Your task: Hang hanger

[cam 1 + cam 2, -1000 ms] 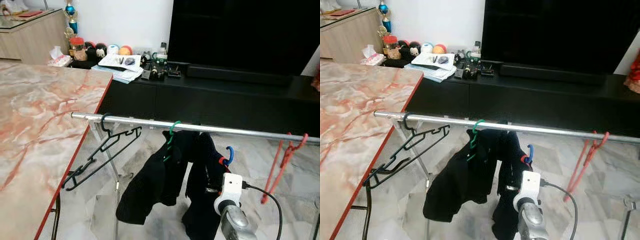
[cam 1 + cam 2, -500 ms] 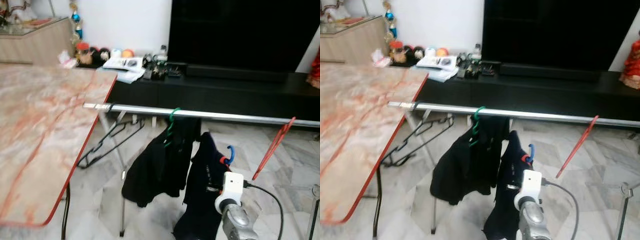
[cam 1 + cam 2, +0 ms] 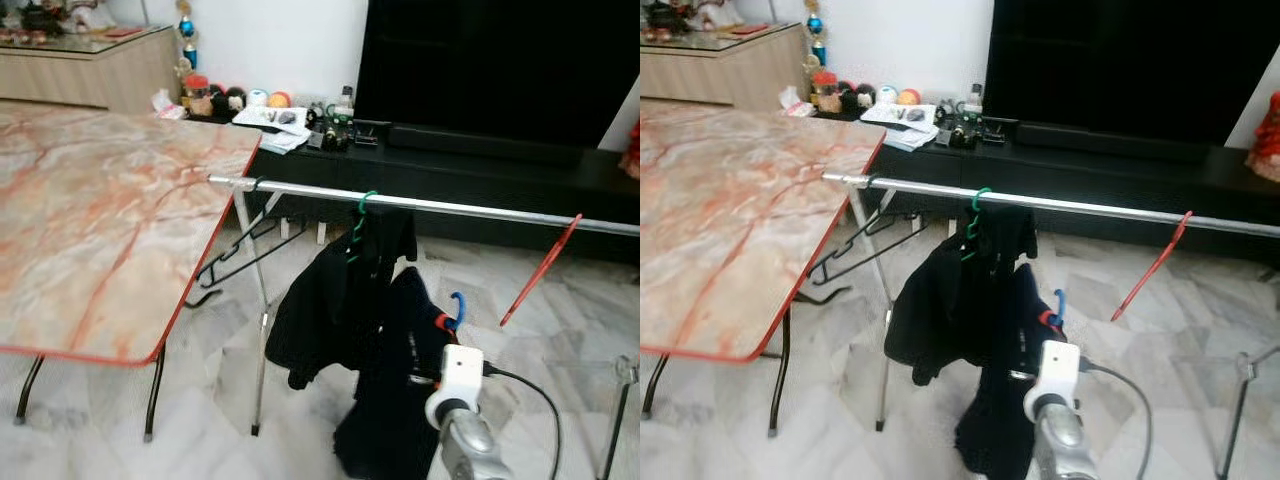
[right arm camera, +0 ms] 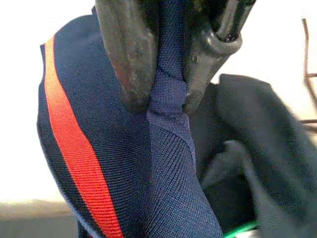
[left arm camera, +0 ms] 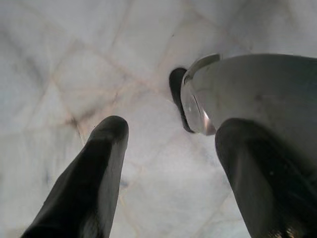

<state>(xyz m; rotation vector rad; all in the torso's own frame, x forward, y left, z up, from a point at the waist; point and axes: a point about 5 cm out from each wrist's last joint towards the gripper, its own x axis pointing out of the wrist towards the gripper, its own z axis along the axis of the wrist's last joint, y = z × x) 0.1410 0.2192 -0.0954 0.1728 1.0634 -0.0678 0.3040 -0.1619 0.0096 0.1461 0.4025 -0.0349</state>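
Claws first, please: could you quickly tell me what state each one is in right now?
Left claw: open, holding nothing, above the floor.
Right claw: shut on the navy garment with a red stripe.

The right arm is a rounded silver tube with a glossy metallic sheen. At its far end sits a boxy white housing with softened corners and a small dark spot on its face. A black cable leaves the side of that housing, arcs outward and drops back down alongside the arm.

The right gripper has two long black fingers of dull, slightly scuffed material, with pale wear marks along their edges.

The left gripper also has two thick, smooth black fingers with rounded tips. Beside one of them bulges a polished silver-grey shell with a bright curved rim.
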